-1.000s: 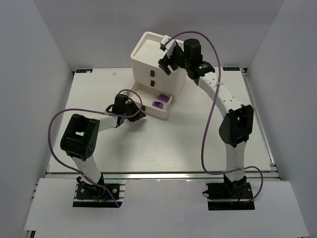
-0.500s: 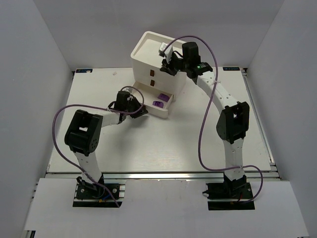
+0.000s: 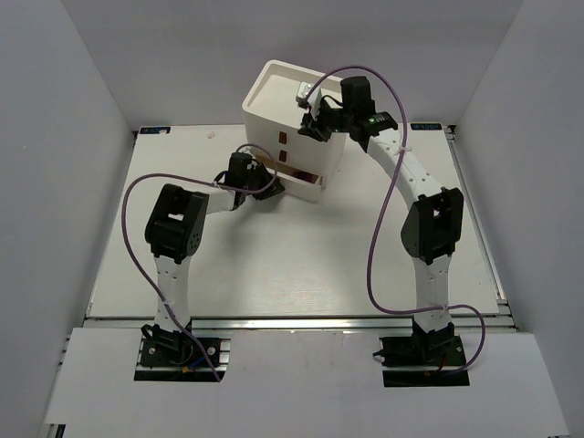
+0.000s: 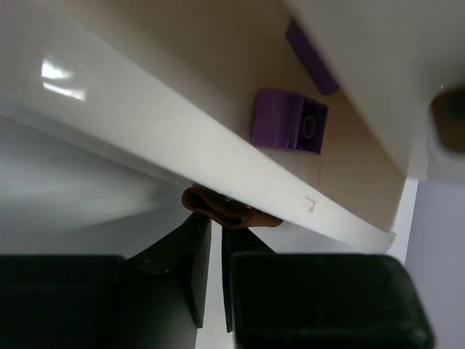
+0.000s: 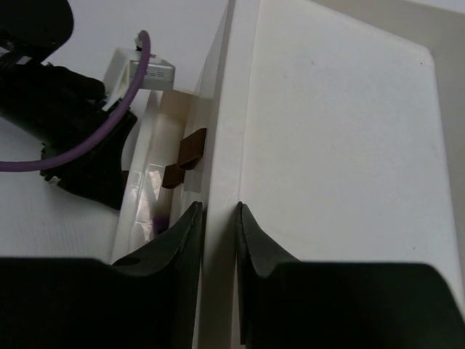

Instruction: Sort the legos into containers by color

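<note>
White chest at twelve o'clock on the table, bottom drawer part open toward six o'clock, purple lego inside, left gripper nearly closed, pushing against the brown pull, right gripper pinching the chest's front top rim.

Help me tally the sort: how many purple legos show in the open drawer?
2. One purple lego lies on the drawer floor near its front wall; a second purple lego lies further in, partly under the chest body above. More may be hidden inside.
</note>
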Robot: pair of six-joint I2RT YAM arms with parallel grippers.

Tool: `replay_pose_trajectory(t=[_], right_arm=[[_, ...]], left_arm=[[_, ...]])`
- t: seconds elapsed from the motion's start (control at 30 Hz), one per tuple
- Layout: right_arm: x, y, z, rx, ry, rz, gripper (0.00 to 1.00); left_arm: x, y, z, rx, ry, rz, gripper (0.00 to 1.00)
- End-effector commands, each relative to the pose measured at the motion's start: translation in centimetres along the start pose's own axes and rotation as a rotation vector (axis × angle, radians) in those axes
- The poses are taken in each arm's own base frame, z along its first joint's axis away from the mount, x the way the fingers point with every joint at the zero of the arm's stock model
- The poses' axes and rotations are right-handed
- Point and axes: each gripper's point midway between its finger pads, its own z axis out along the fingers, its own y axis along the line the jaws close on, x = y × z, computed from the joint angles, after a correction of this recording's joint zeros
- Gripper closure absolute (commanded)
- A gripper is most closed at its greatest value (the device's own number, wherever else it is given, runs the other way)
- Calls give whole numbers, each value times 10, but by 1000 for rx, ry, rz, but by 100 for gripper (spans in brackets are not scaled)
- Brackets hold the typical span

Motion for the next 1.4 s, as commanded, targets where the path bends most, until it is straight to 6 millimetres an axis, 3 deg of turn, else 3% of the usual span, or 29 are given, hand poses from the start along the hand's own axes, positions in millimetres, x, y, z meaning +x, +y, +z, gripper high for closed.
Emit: replay_pose_trajectory(t=[0.0, 0.1, 0.4, 0.43, 0.5, 0.53, 0.7, 0.9, 1.0, 1.03, 1.1, 1.13, 1.17, 1.2, 1.23, 1.27, 1.3, 1.33, 1.37], right_arm=[[16, 51, -15, -181, 82, 113, 100], [19, 57, -16, -200, 91, 133, 100], [22, 63, -20, -200, 111, 169, 100], [23, 62, -20, -198, 112, 171, 100], [23, 63, -20, -202, 110, 180, 100], [22, 65, -19, -207, 109, 186, 100], [22, 70, -19, -218, 111, 204, 100], [26, 62, -19, -182, 127, 206, 100], [27, 57, -18, -154, 136, 211, 100], [28, 55, -18, -144, 139, 211, 100], [28, 53, -16, -126, 147, 215, 100], [30, 50, -17, -116, 149, 215, 100], [29, 48, -17, -105, 149, 216, 100], [29, 46, -17, -96, 152, 217, 100], [28, 45, -17, -92, 152, 215, 100], [29, 42, -18, -81, 155, 216, 97], [29, 41, -19, -75, 157, 212, 91], [28, 41, -18, -72, 156, 208, 76], [27, 39, -20, -64, 155, 206, 69]], left_arm=[[-50, -35, 6, 77, -129, 55, 77], [-63, -41, 13, 87, -163, 62, 77], [-70, -41, 22, 122, -222, 14, 68], [-66, -36, 21, 115, -219, 7, 62], [-72, -45, 14, 153, -259, -6, 58], [-66, -38, 12, 147, -264, -40, 55], [-69, -53, 1, 234, -336, -84, 41], [-66, -55, -2, 242, -318, -88, 46], [-64, -58, -14, 234, -313, -78, 56], [-64, -59, -24, 223, -330, -75, 64], [-64, -50, -34, 176, -333, -69, 71], [-59, -43, -39, 150, -331, -64, 71], [-63, -50, -51, 152, -347, -38, 70], [-61, -50, -56, 140, -341, -29, 69], [-51, -42, -60, 119, -323, -23, 58], [-54, -48, -72, 116, -332, -5, 52], [-52, -47, -79, 105, -333, 5, 47], [-49, -45, -84, 95, -329, 11, 43], [-46, -45, -97, 83, -336, 27, 35]])
